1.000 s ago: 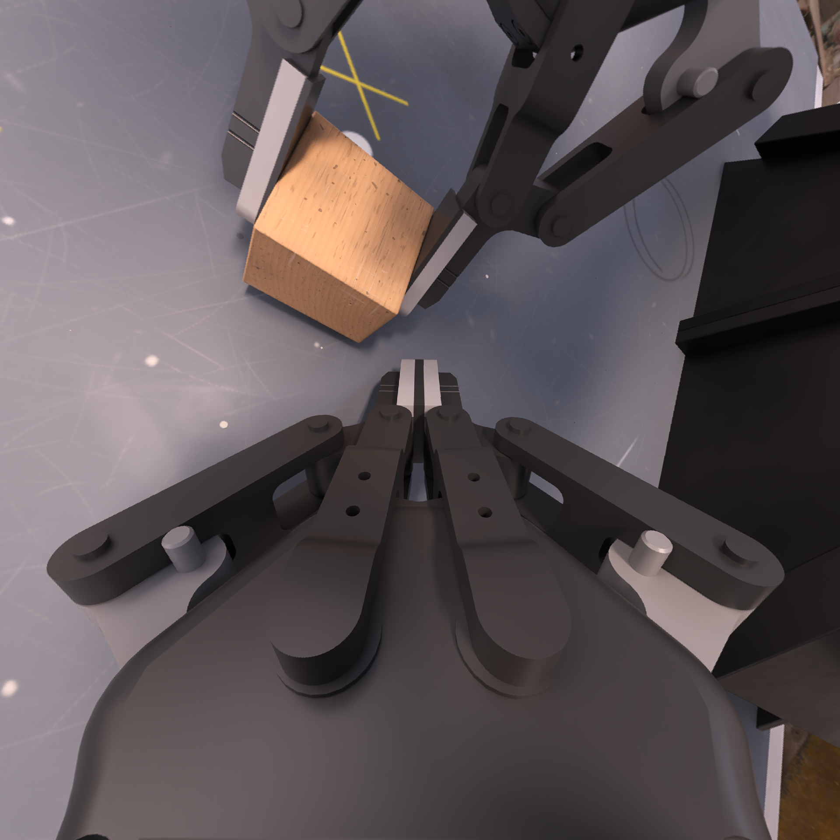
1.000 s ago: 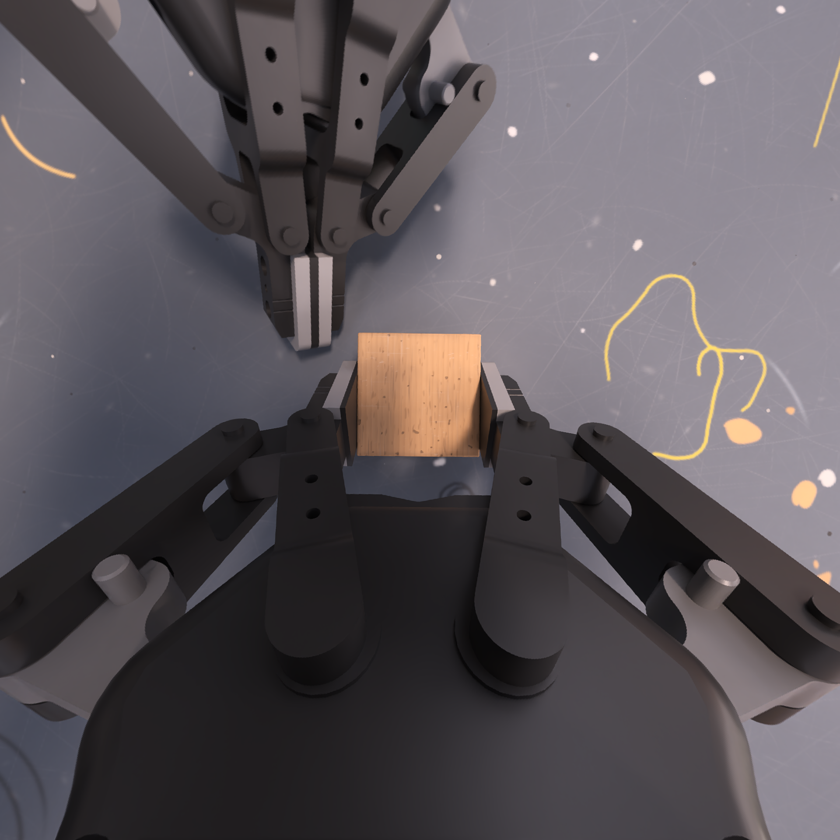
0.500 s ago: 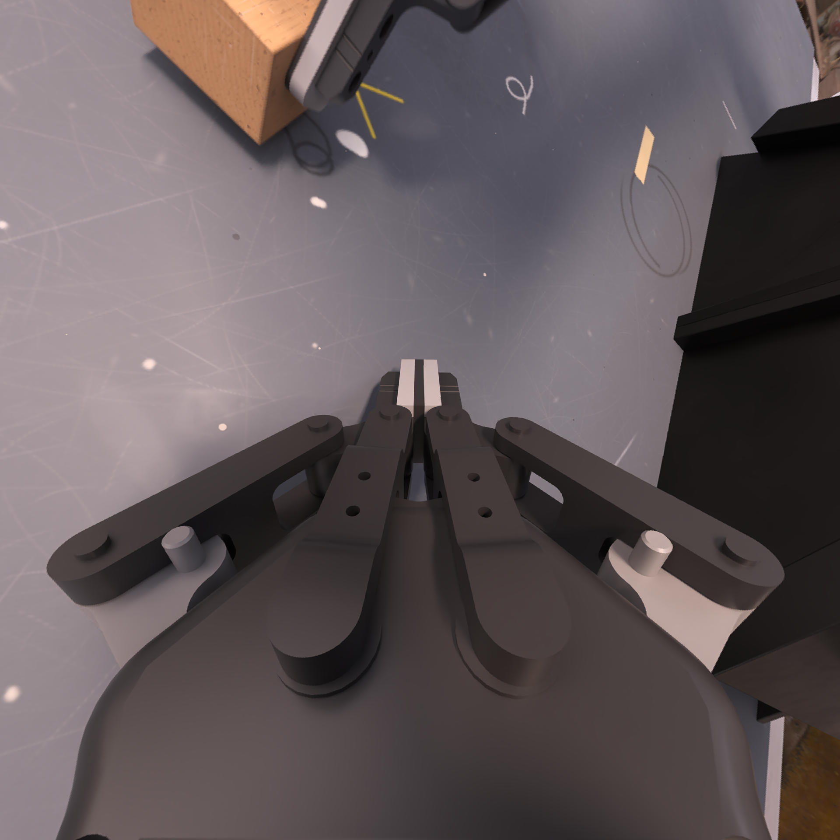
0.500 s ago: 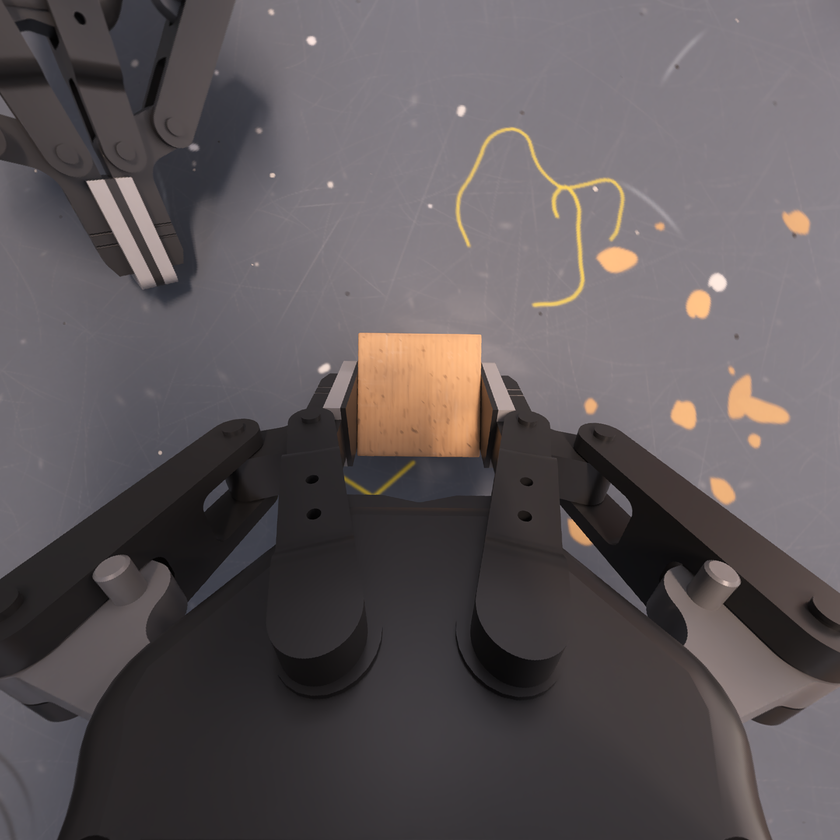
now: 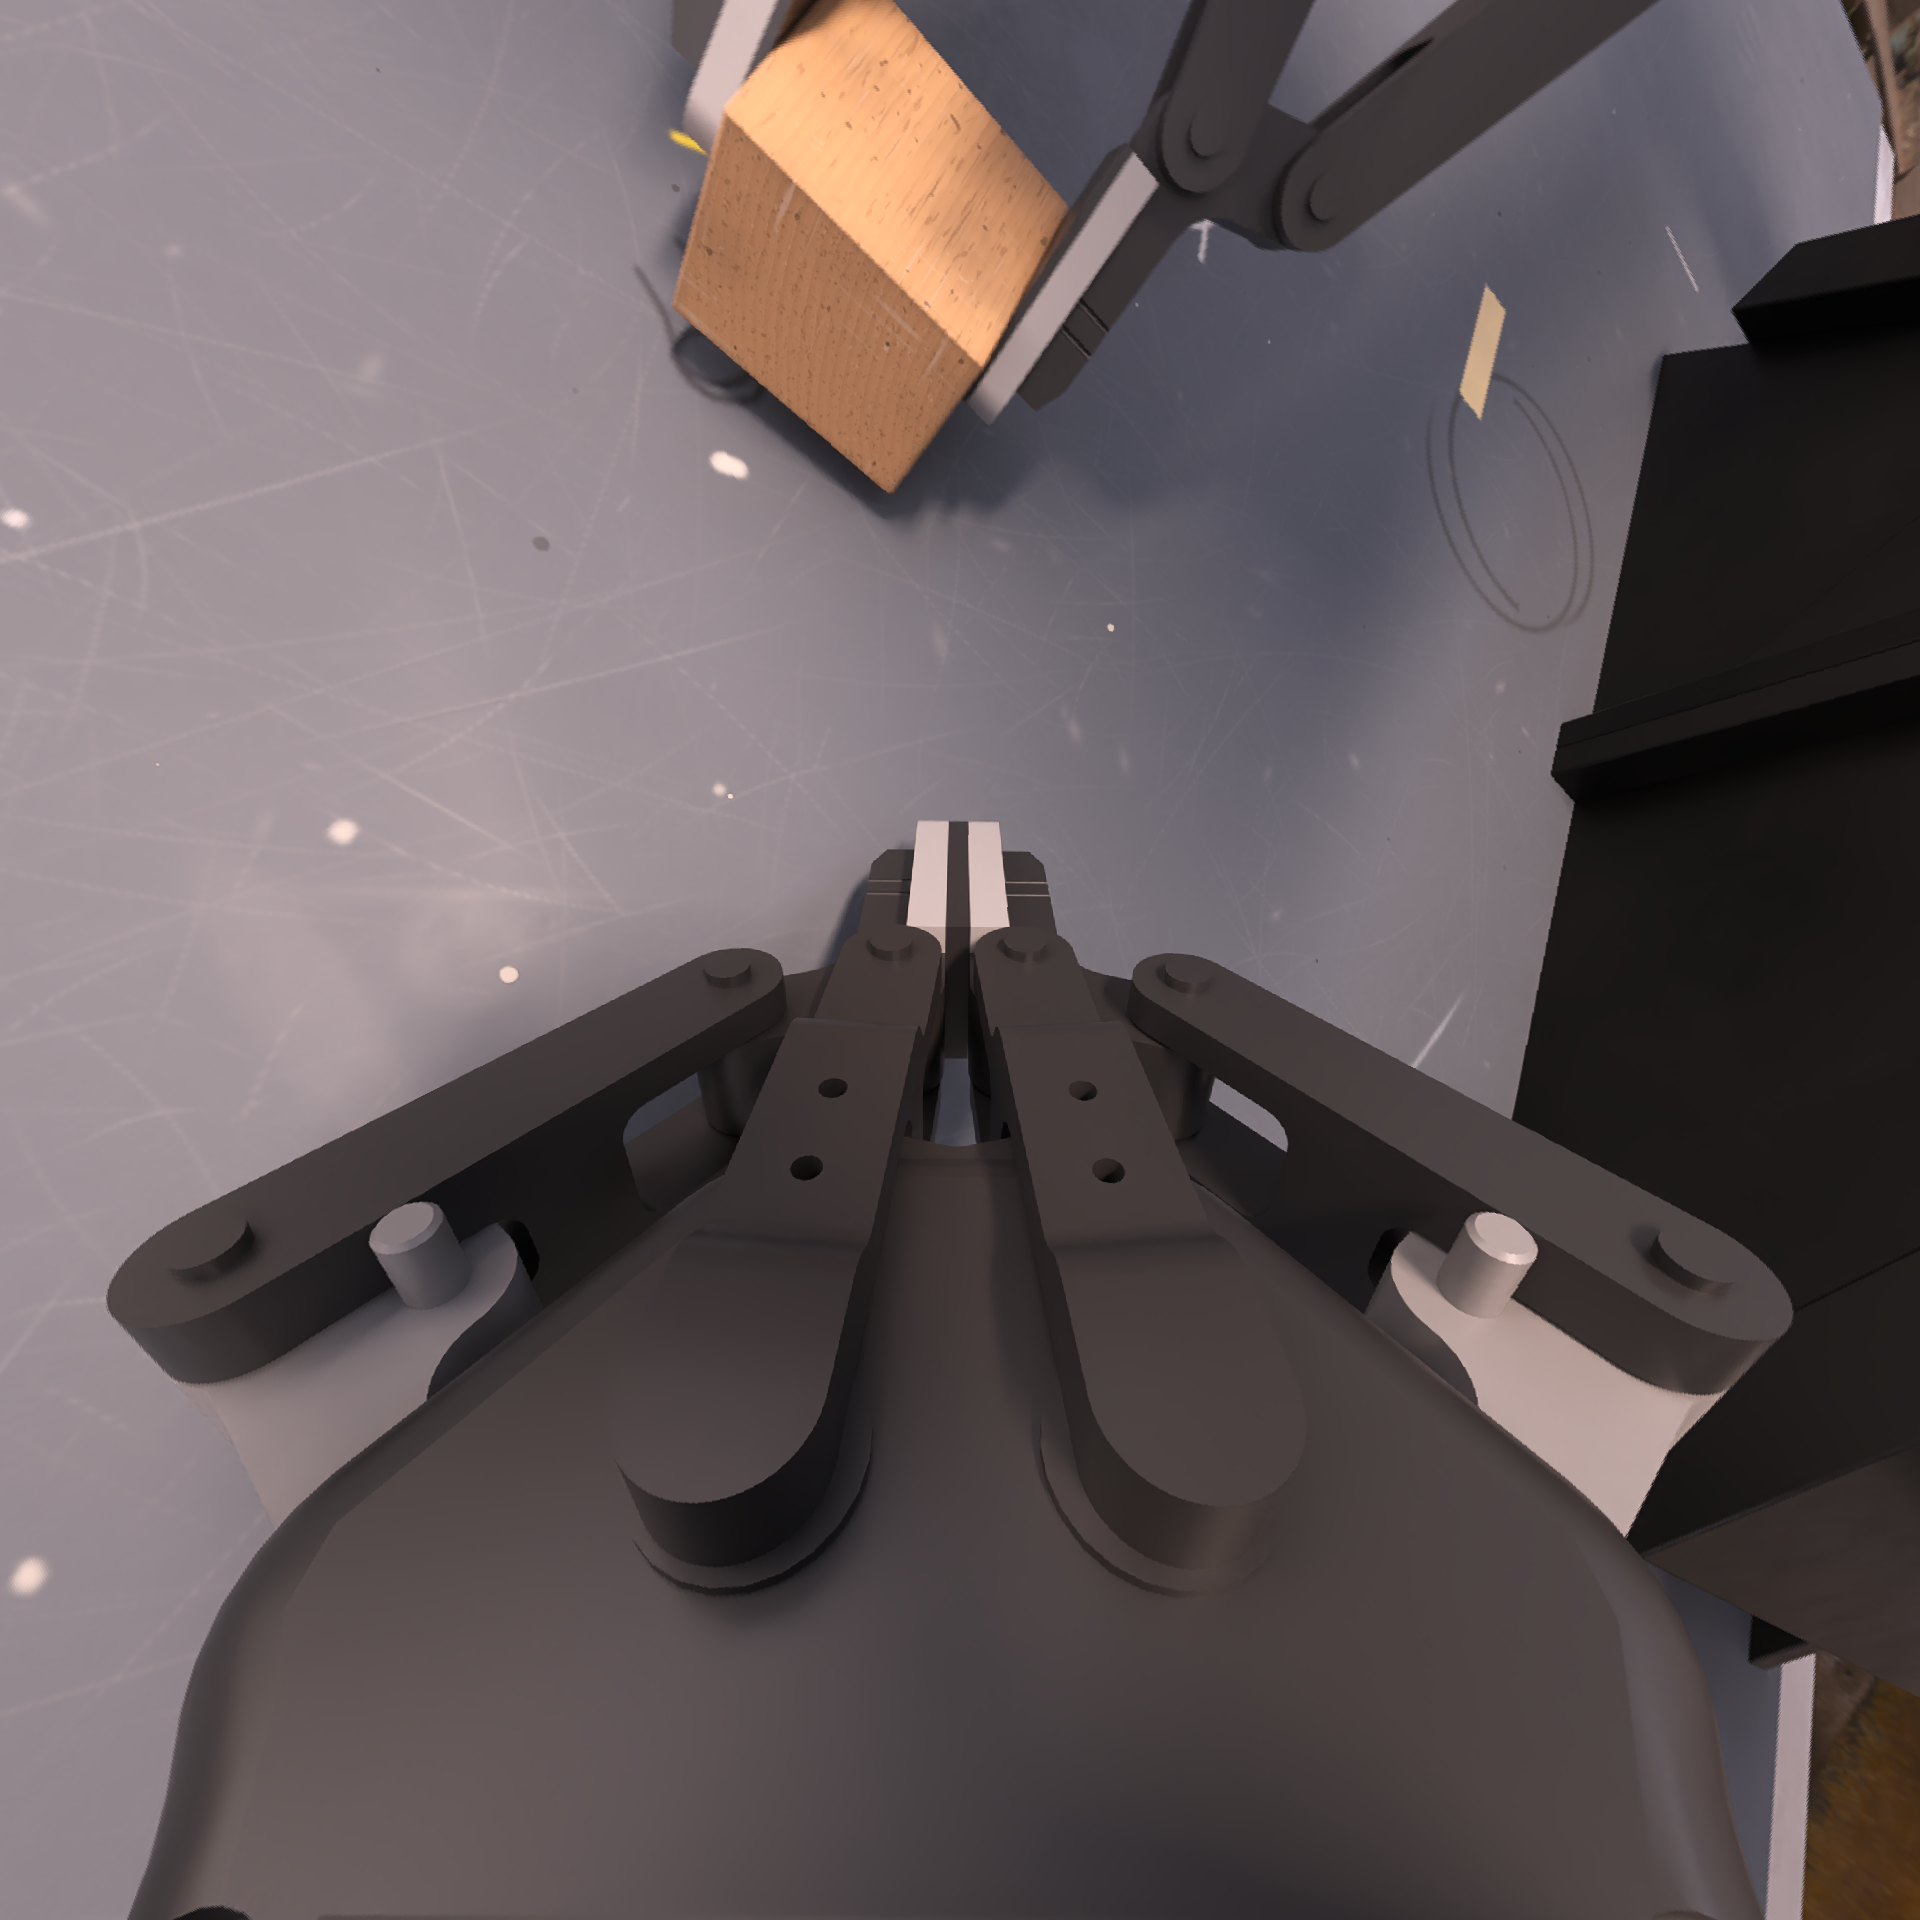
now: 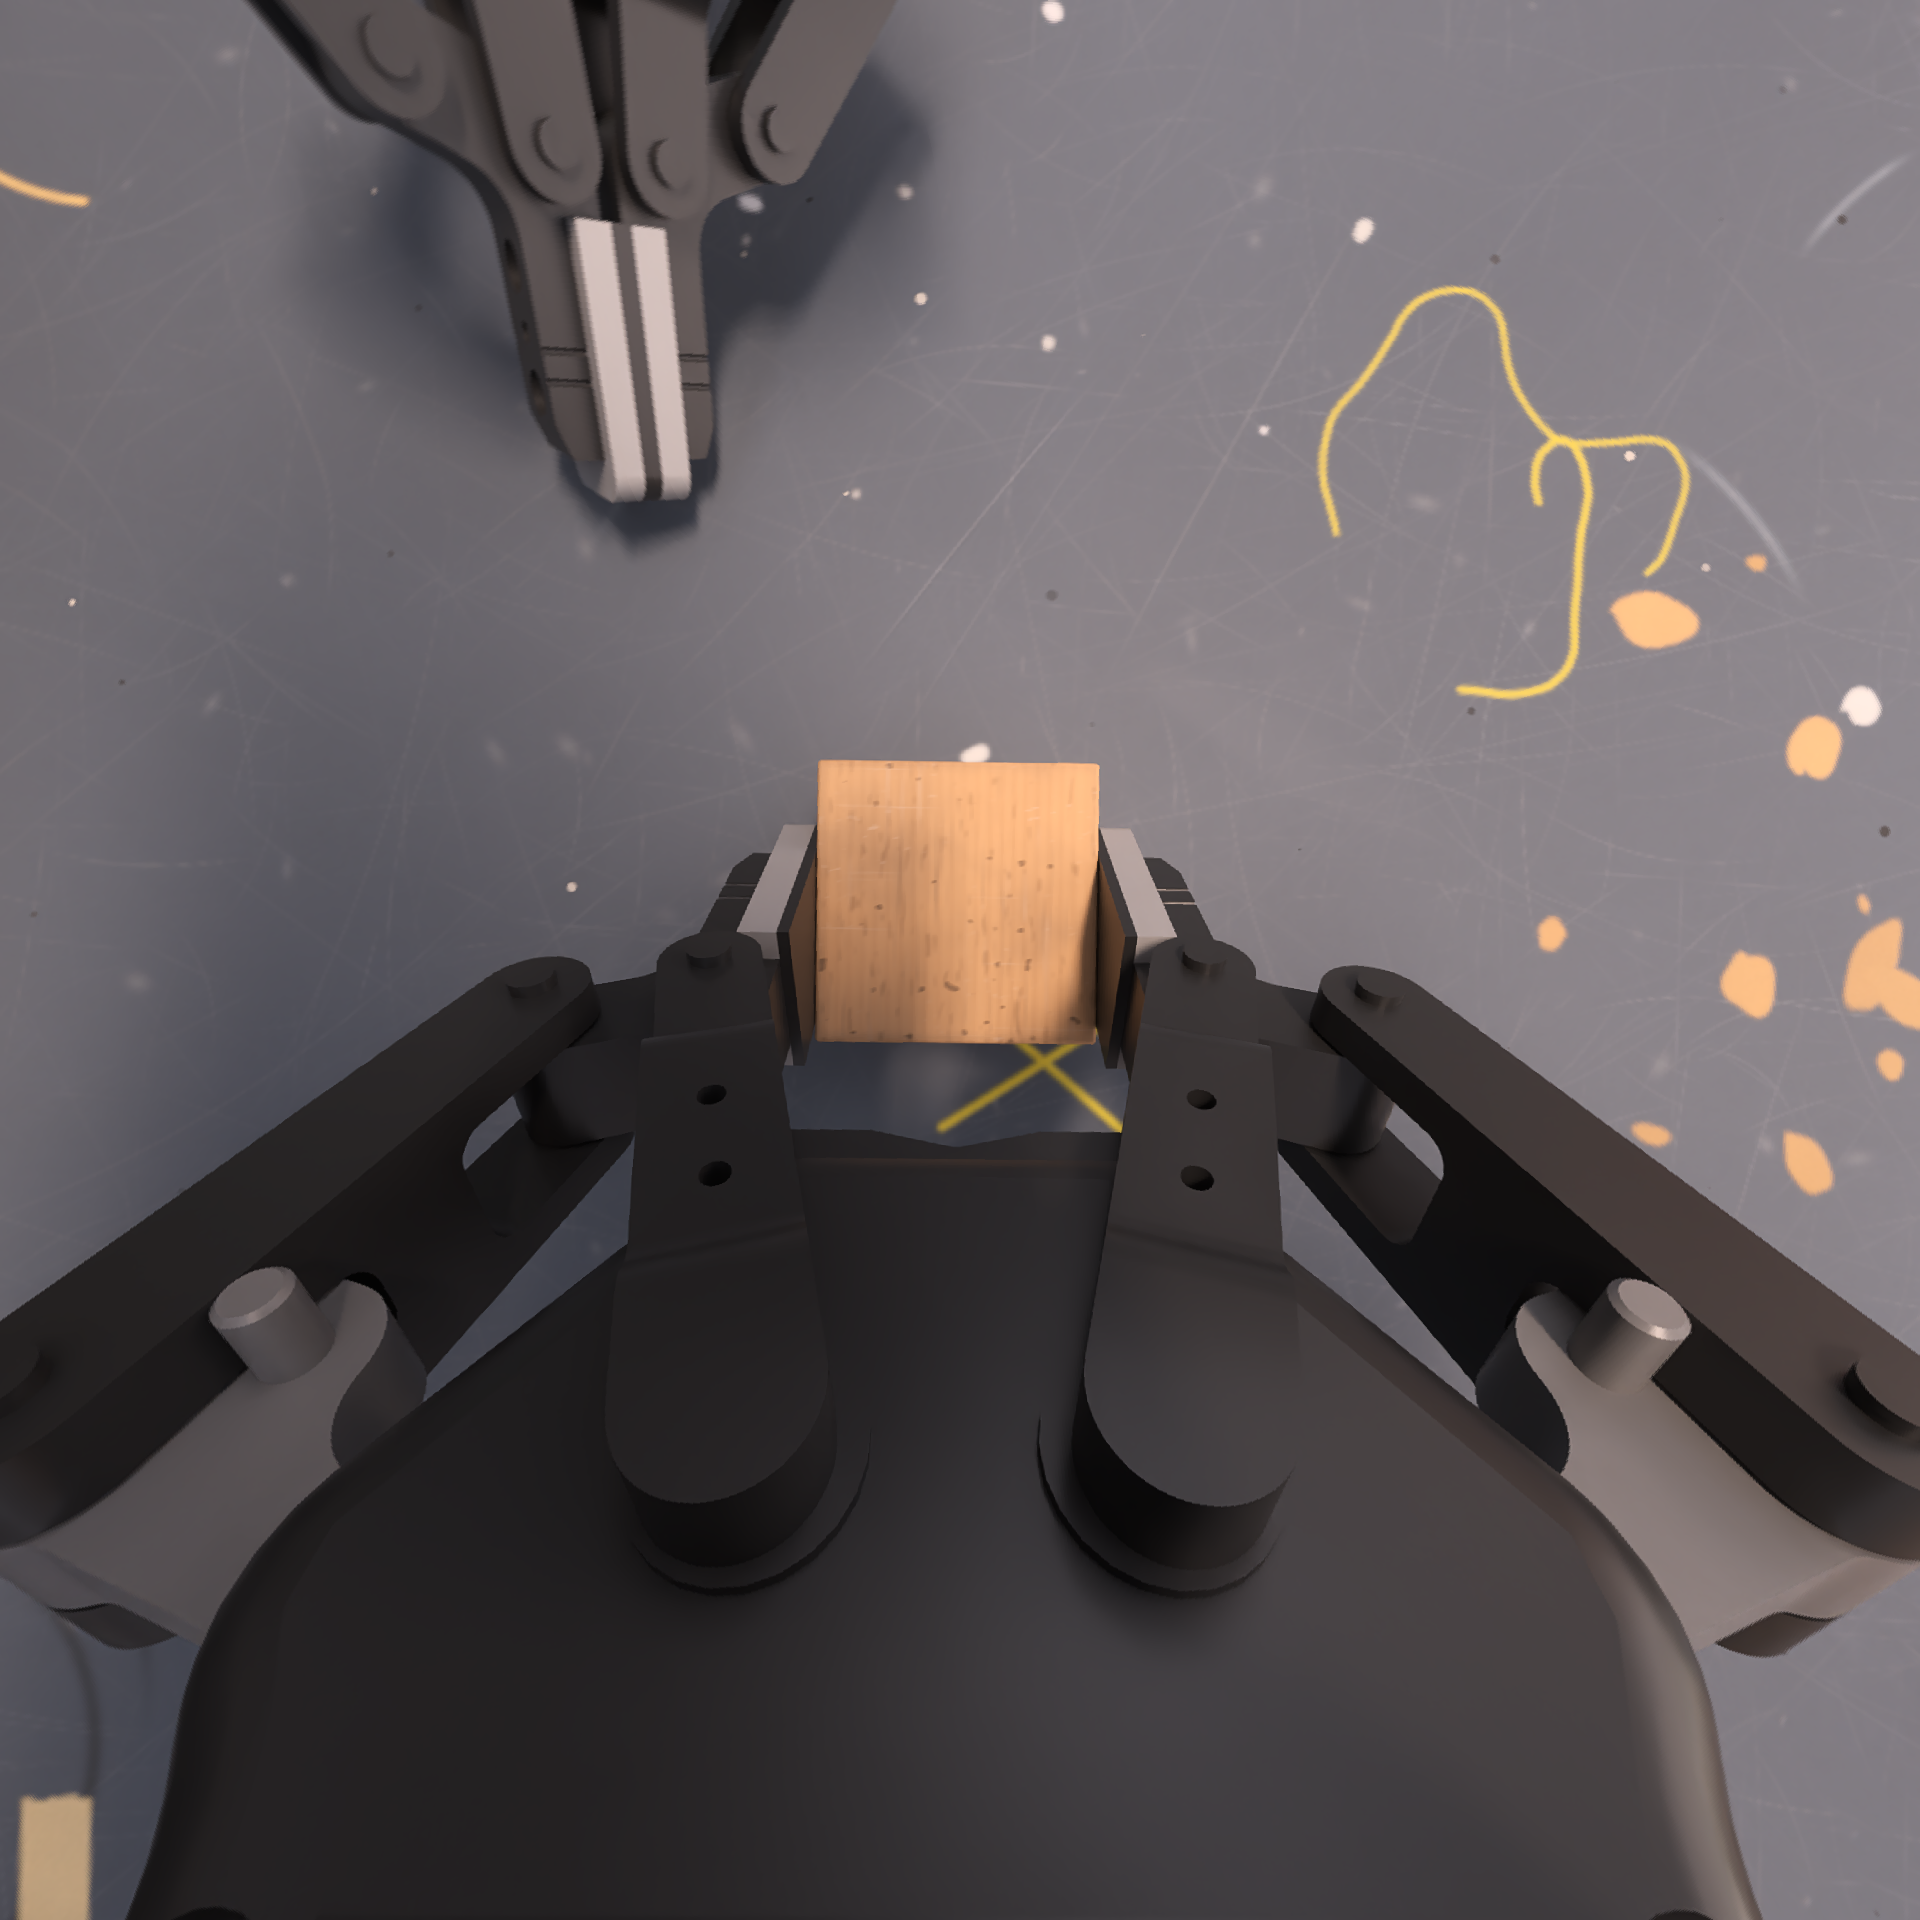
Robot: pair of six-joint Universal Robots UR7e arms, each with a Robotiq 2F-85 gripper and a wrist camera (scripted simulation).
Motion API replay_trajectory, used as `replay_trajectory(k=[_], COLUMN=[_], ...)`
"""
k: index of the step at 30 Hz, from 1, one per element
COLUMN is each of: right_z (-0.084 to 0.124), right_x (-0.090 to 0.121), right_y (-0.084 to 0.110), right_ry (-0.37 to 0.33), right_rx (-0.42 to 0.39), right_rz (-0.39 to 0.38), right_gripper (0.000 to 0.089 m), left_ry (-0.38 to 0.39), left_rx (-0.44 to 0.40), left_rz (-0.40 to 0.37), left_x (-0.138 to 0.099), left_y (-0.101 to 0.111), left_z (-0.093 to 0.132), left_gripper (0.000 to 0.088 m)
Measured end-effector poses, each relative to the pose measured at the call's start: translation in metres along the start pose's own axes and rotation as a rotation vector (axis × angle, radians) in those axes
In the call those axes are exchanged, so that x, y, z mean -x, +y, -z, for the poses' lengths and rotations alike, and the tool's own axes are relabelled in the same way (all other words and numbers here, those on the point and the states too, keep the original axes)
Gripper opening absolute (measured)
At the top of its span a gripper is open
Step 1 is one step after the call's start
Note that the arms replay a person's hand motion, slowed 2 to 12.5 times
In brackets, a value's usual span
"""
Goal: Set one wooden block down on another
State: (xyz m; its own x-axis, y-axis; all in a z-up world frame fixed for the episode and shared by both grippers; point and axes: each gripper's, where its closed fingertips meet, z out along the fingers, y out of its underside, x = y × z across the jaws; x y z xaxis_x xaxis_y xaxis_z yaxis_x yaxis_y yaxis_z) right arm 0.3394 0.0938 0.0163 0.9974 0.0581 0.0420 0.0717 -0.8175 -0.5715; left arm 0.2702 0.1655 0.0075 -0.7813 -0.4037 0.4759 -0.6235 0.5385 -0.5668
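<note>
While the right wrist view looks down on the grey, scratched table (image 6: 312,727), the left gripper (image 6: 636,488) appears first, at the upper left. Its two light pads are pressed together with nothing between them, and its tip hangs close over the table. In its own view the left gripper (image 5: 957,878) shows the same: fingers together, empty.

More to the centre, the wooden block (image 6: 956,902) sits between the fingers of the right gripper (image 6: 956,914), which pinches it on two opposite side faces. The block seems lifted off the table, because a yellow cross mark (image 6: 1029,1091) is visible under its near edge. In the left wrist view the same wooden block (image 5: 862,239) is near the top, held a little tilted, with one corner pointing down.

At the right of the table are a yellow scribble (image 6: 1507,488) and orange spots (image 6: 1652,621). A black box (image 5: 1745,831) stands at the right edge in the left wrist view.

I see no second block in either view, so the place to set this one down is not known yet.

I judge the block stiff, light and not fragile. Its flat, parallel faces give a good hold, best at the middle of two opposite sides. The smooth wood may slip if the grip is loose.
</note>
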Motion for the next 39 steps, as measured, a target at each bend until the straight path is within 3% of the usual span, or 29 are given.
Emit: replay_trajectory(k=[6,13,18,23,30,34,39], right_z=[0.005,0.017,0.019,0.015,0.009,0.010,0.010], right_x=[-0.003,-0.037,-0.042,-0.020,0.008,0.003,-0.023], right_y=[0.006,0.026,0.029,0.020,0.009,0.009,0.009], right_ry=[0.032,0.115,0.109,0.052,0.020,0.051,0.127], right_rx=[0.010,-0.033,-0.085,-0.086,-0.010,0.025,0.006], right_rz=[-0.018,-0.182,-0.246,-0.165,-0.015,-0.005,-0.088], right_gripper=[0.0426,0.0426,0.0426,0.0426,0.0426,0.0426,0.0426], left_ry=[0.012,0.021,0.023,0.022,0.024,0.026,0.032], left_rx=[0.007,0.013,0.016,0.015,0.015,0.017,0.020], left_rz=[-0.002,-0.004,-0.007,-0.007,-0.005,-0.005,-0.004], left_x=[-0.001,0.000,0.000,0.000,0.000,0.000,0.000], left_y=[0.000,-0.001,-0.002,-0.002,-0.002,-0.002,-0.002], left_z=[-0.001,-0.001,-0.002,-0.002,-0.002,-0.002,-0.002], left_gripper=[0.0000,0.0000,0.0000,0.0000,0.0000,0.0000,0.0000])
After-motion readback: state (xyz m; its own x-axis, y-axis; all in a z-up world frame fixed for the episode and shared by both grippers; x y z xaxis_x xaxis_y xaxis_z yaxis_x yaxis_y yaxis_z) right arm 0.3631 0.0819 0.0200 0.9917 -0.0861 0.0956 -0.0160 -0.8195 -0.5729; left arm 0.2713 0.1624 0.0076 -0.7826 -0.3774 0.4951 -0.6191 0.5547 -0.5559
